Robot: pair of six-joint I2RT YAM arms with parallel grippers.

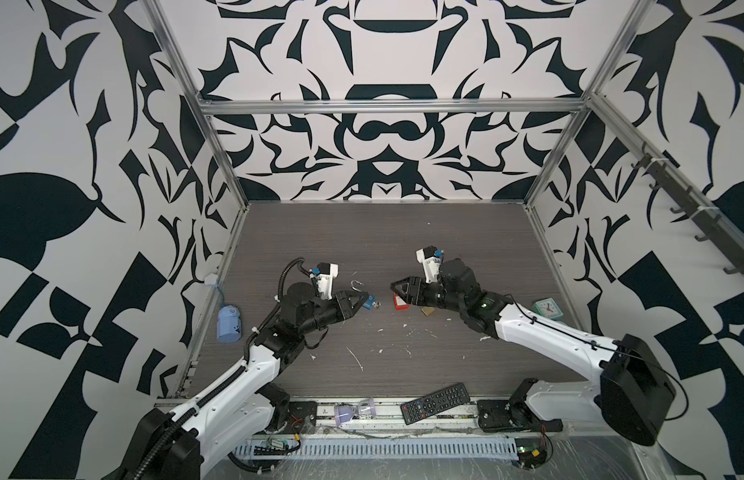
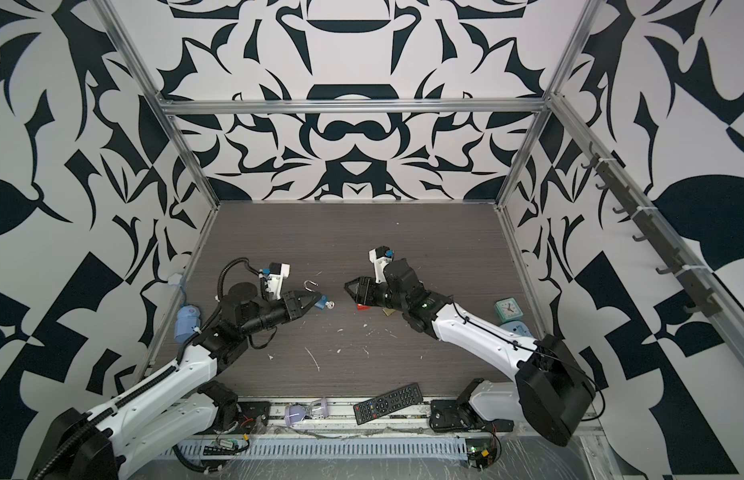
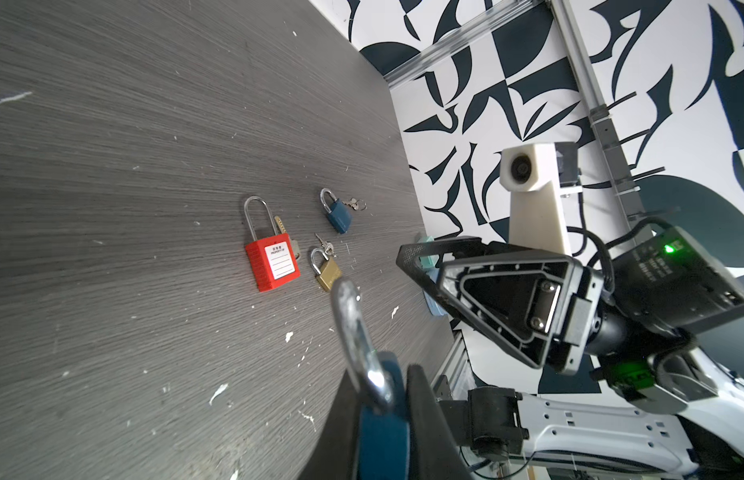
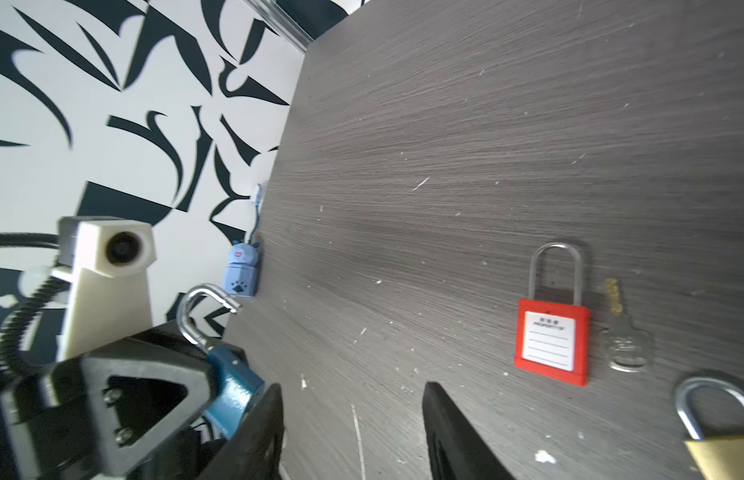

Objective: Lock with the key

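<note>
My left gripper [image 1: 363,300] is shut on the body of a blue padlock [image 1: 367,303], held well above the table. Its silver shackle [image 4: 202,309] stands swung open. A small silver key [image 1: 376,306] shows at the body's far end. In the left wrist view the blue padlock [image 3: 383,428] sits clamped between both fingers. My right gripper [image 1: 392,286] hangs open just right of the padlock, with a small gap and nothing between its fingers [image 4: 445,419].
On the table under the right arm lie a red padlock [image 4: 551,340] with a loose key [image 4: 621,336], a brass padlock [image 3: 326,272] and a small blue padlock [image 3: 337,214]. A remote [image 1: 439,402], a blue toy [image 1: 228,324] and a teal clock [image 1: 547,308] sit near the edges.
</note>
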